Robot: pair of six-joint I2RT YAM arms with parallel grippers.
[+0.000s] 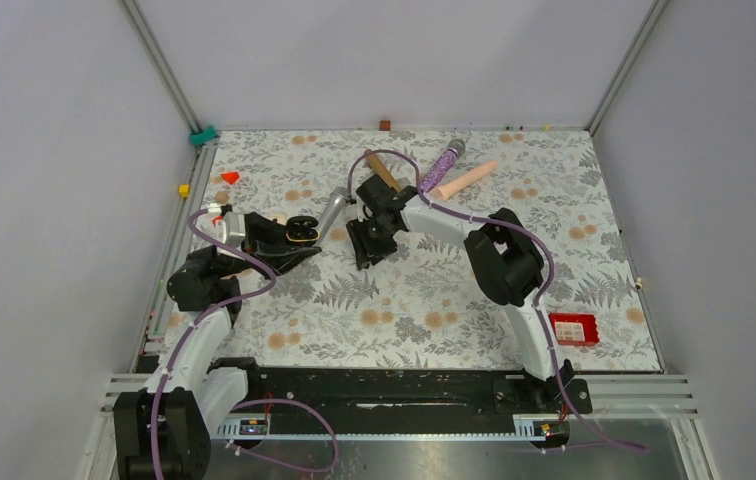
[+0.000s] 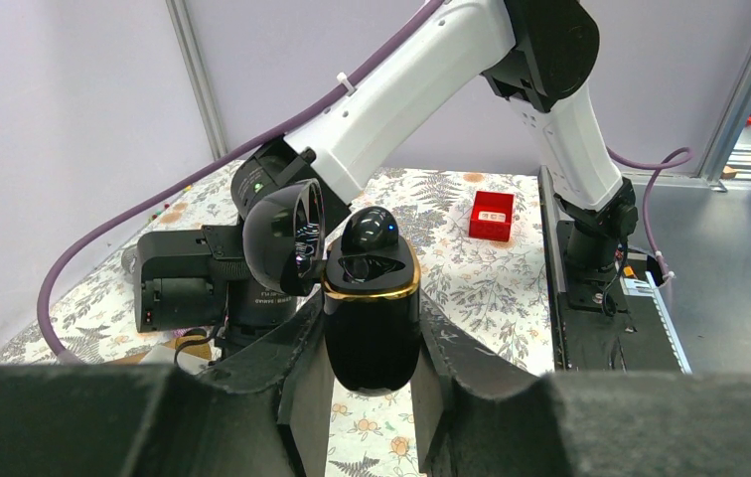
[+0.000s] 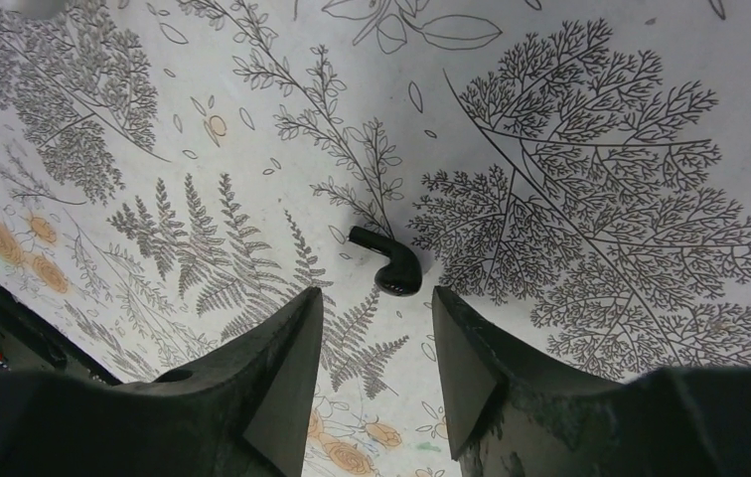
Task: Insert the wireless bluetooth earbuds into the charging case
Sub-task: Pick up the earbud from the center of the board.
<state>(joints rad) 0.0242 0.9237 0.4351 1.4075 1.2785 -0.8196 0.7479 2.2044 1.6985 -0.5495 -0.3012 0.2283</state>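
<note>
Loose earbud (image 3: pixel 387 263) on the counter (image 3: pixel 600 119), mid-frame in the right wrist view.
The right hand (image 3: pixel 376 298) hangs over it, fingers apart, gripping nothing. The left hand (image 2: pixel 370 316) is clamped on the open charging case (image 2: pixel 372 348), with a second earbud (image 2: pixel 370 231) sitting inside.

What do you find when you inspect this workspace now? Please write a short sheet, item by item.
Surface: fern-printed cloth, lying flat.
Job's things: charging case, lid open, upright in the left gripper, with one earbud seated in it; second earbud lying on the cloth.
Clutter: silver microphone, brown wooden stick, purple microphone, pink tapered rod; red box near the right edge.
Grippers: left gripper shut on the charging case; right gripper open, just short of the second earbud.
Cables: purple cables run along both arms.
Surroundings: grey walls, metal frame posts.
</note>
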